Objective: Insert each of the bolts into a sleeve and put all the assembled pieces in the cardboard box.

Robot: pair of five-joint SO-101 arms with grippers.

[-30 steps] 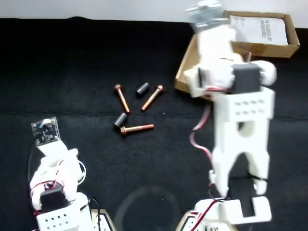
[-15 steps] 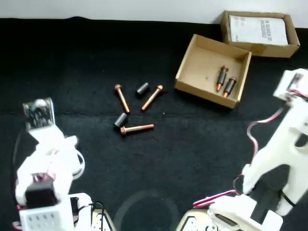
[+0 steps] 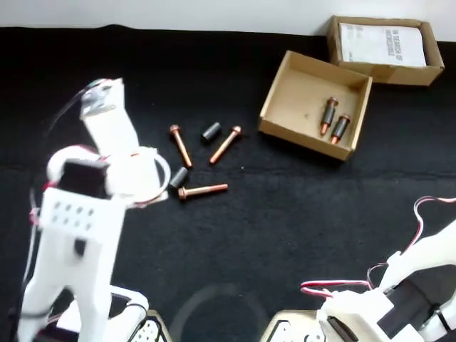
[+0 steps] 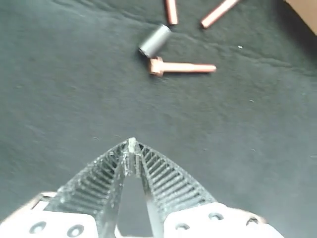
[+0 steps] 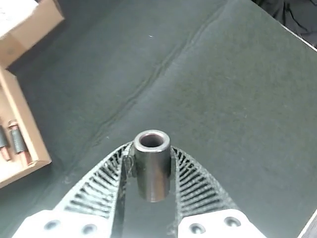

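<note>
Three bolts (image 3: 203, 190) and two loose sleeves (image 3: 211, 131) lie clustered on the black table (image 3: 285, 214). Two assembled pieces (image 3: 328, 114) rest in the cardboard box (image 3: 296, 89). The right gripper (image 5: 151, 151) clamps a third sleeve (image 5: 152, 173). The left gripper (image 4: 131, 148), tips pressed together on nothing, hangs near the closest bolt (image 4: 181, 68). A second box (image 3: 385, 71) stands just behind the cardboard one.

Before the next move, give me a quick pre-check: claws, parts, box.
1. Sleeve grip: ok, right claw shut on held sleeve, bore unblocked.
2. Bolt pick readiness: not ok, left claw shut and empty.
3. Clearance: cannot tell, nearest bolt and loose sleeve by its head may touch.
4. Counts match: ok, two more bolts and another sleeve make three each with the held one.
5. Box room: ok, cardboard box holds two assembled pieces at one side.
</note>
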